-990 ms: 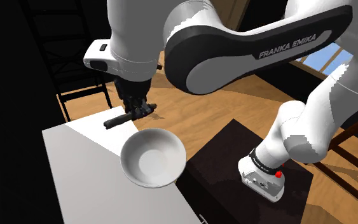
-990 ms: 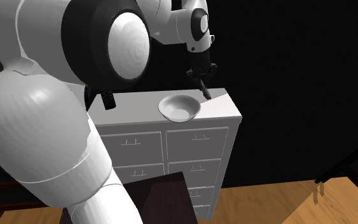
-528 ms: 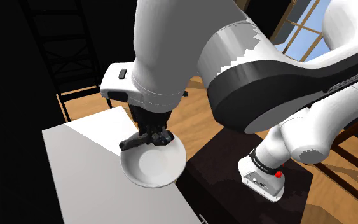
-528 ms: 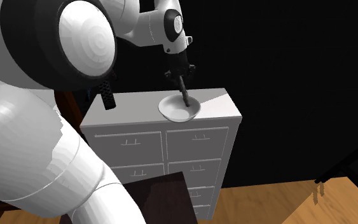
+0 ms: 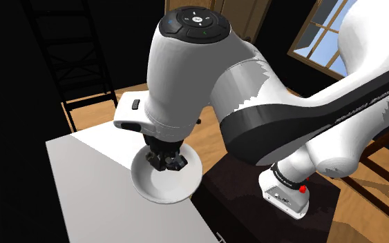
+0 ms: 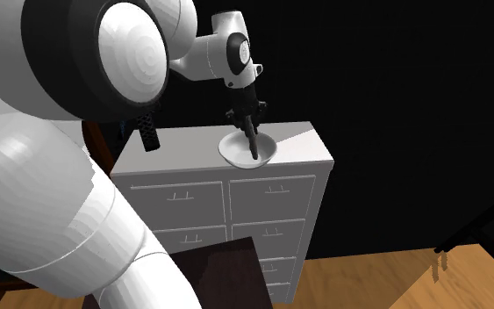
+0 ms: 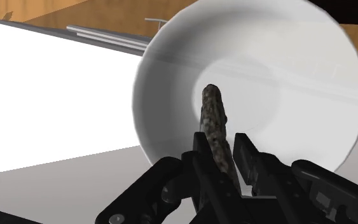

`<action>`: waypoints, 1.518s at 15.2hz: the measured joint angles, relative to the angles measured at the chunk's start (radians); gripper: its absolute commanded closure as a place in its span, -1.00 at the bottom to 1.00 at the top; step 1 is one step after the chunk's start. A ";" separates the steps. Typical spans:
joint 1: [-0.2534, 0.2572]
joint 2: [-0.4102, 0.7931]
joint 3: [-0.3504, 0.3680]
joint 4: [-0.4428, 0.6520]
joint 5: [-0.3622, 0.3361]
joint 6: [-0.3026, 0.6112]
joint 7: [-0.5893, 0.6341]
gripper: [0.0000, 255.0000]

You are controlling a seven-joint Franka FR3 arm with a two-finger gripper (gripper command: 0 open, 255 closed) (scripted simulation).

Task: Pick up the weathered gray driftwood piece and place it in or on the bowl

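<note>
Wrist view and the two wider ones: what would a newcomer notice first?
The huge white arm looms over a white chest of drawers. Its black gripper clasps a mottled grey driftwood piece, pointing down into the white bowl on the chest's top.

White dresser [image 6: 236, 197] w/ drawer rows on wood floor [image 6: 376, 279]; black area [image 6: 411, 97] behind. Window [image 5: 322, 36] at shoulder view's top right, blue sky thru it. Dark ladder-like frame [image 5: 86, 99] beyond dresser's far edge.
</note>
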 measured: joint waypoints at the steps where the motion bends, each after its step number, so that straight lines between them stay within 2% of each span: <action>1: 0.000 0.004 0.002 -0.007 -0.004 0.019 0.005 1.00; 4: 0.001 0.013 0.007 -0.029 -0.012 0.070 0.017 1.00; 10: -0.001 0.018 0.008 -0.038 -0.016 0.066 0.020 1.00; 11: -0.001 0.018 0.008 -0.038 -0.016 0.067 0.020 -1.00; 17: -0.003 0.024 0.007 -0.042 -0.018 0.062 0.021 -1.00; 23: 0.006 -0.026 0.005 0.031 0.017 -0.053 -0.004 -1.00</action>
